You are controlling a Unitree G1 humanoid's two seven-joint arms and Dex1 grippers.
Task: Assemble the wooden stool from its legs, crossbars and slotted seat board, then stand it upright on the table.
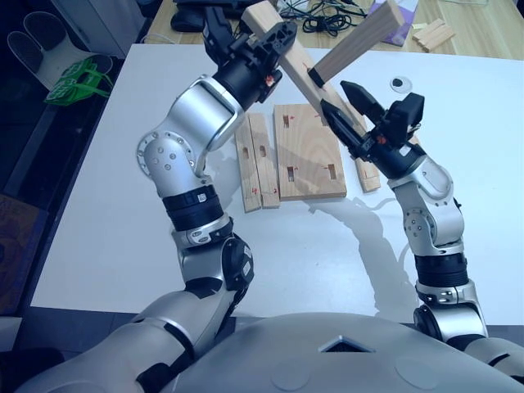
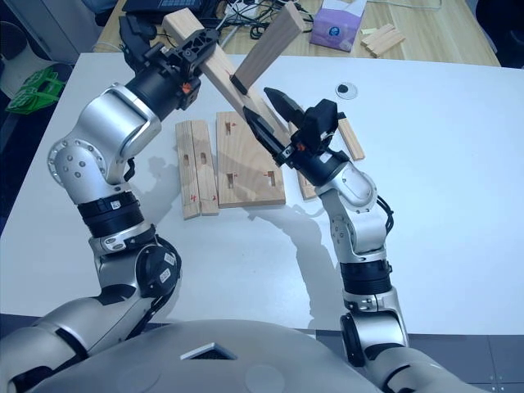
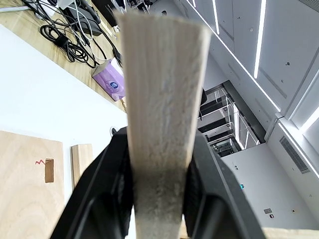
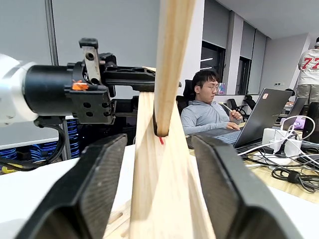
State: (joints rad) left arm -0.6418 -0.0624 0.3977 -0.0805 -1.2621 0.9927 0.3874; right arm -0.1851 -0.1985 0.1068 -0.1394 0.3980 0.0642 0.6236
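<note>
My left gripper [image 1: 274, 39] is shut on a wooden leg [image 1: 300, 72], held raised and slanting over the table. A crossbar [image 1: 362, 39] sits in the leg's slot and angles up to the right. My right gripper [image 1: 336, 96] is open, with one finger [image 4: 84, 194] on each side of the leg's lower end [image 4: 154, 169]; I cannot tell whether they touch it. The slotted seat board [image 1: 307, 151] lies flat on the white table [image 1: 131, 205]. Two slotted slats [image 1: 255, 160] lie to its left, and another wooden piece [image 1: 370, 178] lies under the right arm.
A small black-and-white disc [image 1: 399, 82] lies at the table's back right. Behind the table, a wooden desk carries cables, a purple tissue pack [image 2: 342, 24] and spare wood pieces [image 1: 432, 34]. A green object [image 1: 78, 82] sits on the floor to the left.
</note>
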